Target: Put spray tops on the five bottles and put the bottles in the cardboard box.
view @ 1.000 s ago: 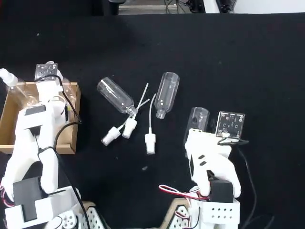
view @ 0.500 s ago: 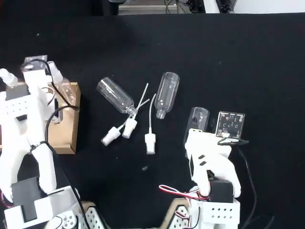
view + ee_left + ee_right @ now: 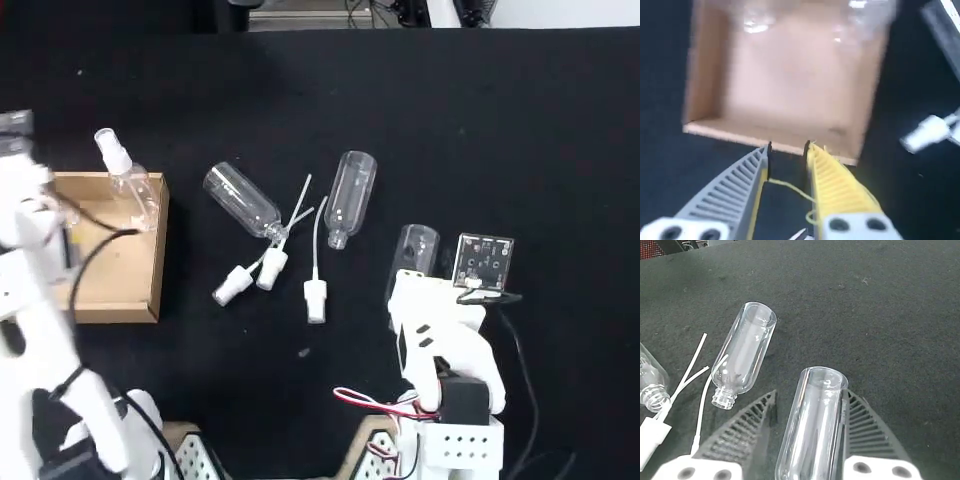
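Observation:
A clear bottle with a white spray top [image 3: 130, 185] leans in the far corner of the cardboard box [image 3: 110, 290]. My left gripper [image 3: 787, 147] hovers open and empty over the box's [image 3: 785, 75] near wall; clear bottles [image 3: 865, 15] blur at its far wall. Two topless bottles [image 3: 243, 200] [image 3: 350, 195] lie mid-table, with three loose spray tops [image 3: 232, 285] [image 3: 272, 268] [image 3: 315, 295] in front of them. My right gripper [image 3: 807, 395] is open around a third topless bottle [image 3: 812, 420], also seen as the bottle [image 3: 415, 250] under the right arm.
Black cloth covers the table. The left arm [image 3: 30, 280] stands at the table's left edge beside the box. A topless bottle [image 3: 742, 355] and thin white dip tubes [image 3: 695, 370] lie just beside the right gripper. Open cloth stretches across the far and right side.
The left arm has pulled back from over the box toward the left edge, leaving the capped bottle in the box. The right arm and its bottle have not moved.

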You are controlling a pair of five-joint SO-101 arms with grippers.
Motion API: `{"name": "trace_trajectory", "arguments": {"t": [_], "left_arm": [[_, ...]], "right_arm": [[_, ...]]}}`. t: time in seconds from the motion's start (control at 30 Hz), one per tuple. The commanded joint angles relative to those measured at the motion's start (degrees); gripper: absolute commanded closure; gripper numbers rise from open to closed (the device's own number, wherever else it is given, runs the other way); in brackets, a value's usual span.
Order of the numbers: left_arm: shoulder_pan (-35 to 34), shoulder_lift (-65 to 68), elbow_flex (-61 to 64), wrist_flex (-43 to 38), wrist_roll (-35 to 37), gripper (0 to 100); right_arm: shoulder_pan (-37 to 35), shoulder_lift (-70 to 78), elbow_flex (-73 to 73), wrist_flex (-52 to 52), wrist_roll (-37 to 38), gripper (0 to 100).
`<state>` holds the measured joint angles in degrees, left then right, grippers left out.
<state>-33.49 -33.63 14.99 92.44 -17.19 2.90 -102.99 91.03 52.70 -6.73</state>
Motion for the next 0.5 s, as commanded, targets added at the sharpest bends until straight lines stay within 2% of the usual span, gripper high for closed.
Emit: {"name": "trace_trajectory", "arguments": {"t": [0.0, 0.17, 0.3, 0.47], "left_arm": [[-11.6, -1.1, -2.9, -1.6, -4.0, 89], [-19.6, 3.0, -2.2, -5.9, -7.0, 89], [-22.1, 6.8, -2.6, -6.4, -10.2, 98], [-23.8, 9.6, -2.7, -6.4, -13.0, 97]], "right_arm": [[-0.1, -5.5, -0.7, 0.1, 0.2, 82.8], [-0.1, -5.5, -0.6, 0.1, 0.2, 82.8], [-0.1, -5.5, -0.5, 0.1, 0.2, 82.8], [-0.1, -5.5, -0.4, 0.1, 0.2, 82.8]]}}
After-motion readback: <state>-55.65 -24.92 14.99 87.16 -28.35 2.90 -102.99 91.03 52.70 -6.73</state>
